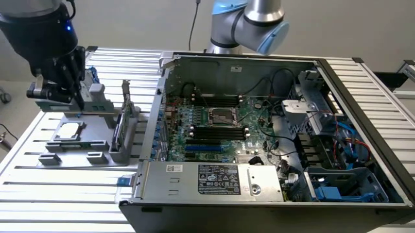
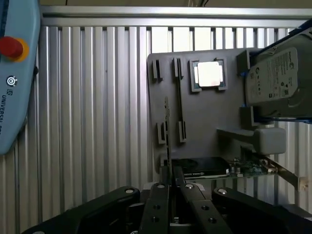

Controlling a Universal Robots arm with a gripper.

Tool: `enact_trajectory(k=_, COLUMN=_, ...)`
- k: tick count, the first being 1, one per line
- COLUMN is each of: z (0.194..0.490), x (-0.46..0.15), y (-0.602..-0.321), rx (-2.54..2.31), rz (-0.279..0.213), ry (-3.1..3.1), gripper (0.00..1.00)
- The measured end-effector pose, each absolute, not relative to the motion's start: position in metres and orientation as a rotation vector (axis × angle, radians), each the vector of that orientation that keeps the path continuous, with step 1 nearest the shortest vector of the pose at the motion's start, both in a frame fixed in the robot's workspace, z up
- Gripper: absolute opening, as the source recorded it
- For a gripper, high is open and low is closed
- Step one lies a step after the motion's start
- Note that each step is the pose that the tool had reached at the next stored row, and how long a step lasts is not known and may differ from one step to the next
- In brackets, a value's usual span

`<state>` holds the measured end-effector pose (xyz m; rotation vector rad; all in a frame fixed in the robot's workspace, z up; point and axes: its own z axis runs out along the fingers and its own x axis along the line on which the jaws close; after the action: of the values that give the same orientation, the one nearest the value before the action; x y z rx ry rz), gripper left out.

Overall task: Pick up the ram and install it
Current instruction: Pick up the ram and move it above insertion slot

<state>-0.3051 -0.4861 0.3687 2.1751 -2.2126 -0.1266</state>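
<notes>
ITEM: ram (image 2: 167, 129), edge-on, pinched between your hand's (image 2: 168, 176) narrow fingers, over the grey holder tray (image 2: 204, 131) | STEP: pick-up | CARE: lift straight, no twist; grip looks thin, so go slow.

The ram (image 2: 167, 127) has both ends sticking out of the hand (image 2: 169, 174).

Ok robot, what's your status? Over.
Pincer shut on the ram. Ram edge-on over the grey tray, away from the open computer case. Upright card close beside it.
</notes>
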Motion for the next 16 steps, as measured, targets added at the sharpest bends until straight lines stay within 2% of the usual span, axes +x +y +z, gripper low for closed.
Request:
enact_trajectory(k=7, z=0.391, x=-0.273, y=-0.486, rx=2.172, rz=-0.133, ry=-2.209, gripper=0.14)
enact_trajectory(k=16, z=0.394, x=-0.233, y=-0.485, rx=2.172, rz=-0.134, ry=-2.209, gripper=0.14)
